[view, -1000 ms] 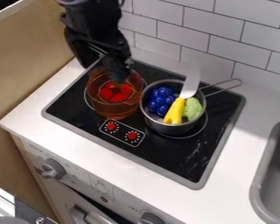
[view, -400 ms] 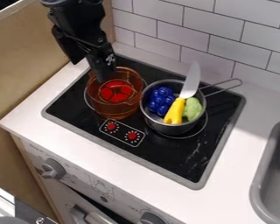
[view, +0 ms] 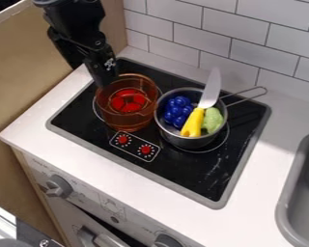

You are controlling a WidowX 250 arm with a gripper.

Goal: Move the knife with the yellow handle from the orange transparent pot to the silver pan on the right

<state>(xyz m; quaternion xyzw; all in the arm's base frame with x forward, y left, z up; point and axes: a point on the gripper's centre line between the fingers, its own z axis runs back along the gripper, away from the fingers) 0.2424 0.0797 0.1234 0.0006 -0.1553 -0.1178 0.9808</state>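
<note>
Nearest, on the front of the toy stove, is a gray knob (view: 59, 185). Behind it is the white counter (view: 73, 147), and then the black stove top (view: 189, 166) with two red dots (view: 123, 139) (view: 145, 149) on it.

The see-through orange pot (view: 127, 117) sits upright on the left part of the stove top. Something red (view: 128, 101) shows low inside it. The pot looks hard and smooth, like plastic or glass. I think it is light but a bit slippery, and it might crack if it is glass. The top edge looks like the best place to pinch it, one side in and one side out, with a gentle squeeze.

Just beside it is a silver pot (view: 183, 141). It has blue grapes (view: 177, 110), a green lump (view: 212, 119) and a knife (view: 193, 123) in it. The knife's yellow handle is down and its blade leans up.

The black gripper (view: 100, 79) hangs by the far left edge of the orange pot. It is wide open, but I cannot tell if it touches the pot. Farthest back is the white tile wall (view: 247, 48).
</note>
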